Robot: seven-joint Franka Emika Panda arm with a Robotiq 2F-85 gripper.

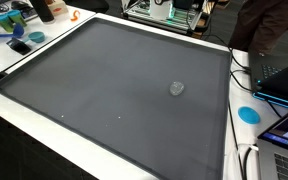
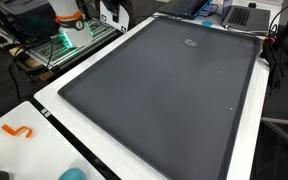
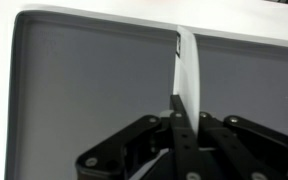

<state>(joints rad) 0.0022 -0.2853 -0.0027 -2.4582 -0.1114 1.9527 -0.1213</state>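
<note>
Tool [image 3: 184, 115] is closed tight, pinching a white strip [image 3: 187, 65] over the grey mat [image 3: 84, 90]

I can't read any words, numbers or signs here. The dark mat [image 1: 114, 90] on the tabletop is plain, with nothing written on it. The laptop [image 1: 284, 75] screen is too small and blurry to read.

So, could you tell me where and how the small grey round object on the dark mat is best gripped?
Probably across its outer edge, straight down from above. The small grey round object lies low and alone on the dark mat, open on every side, so any pinch direction should suit. Its finer shape is too blurred to tell.
</note>
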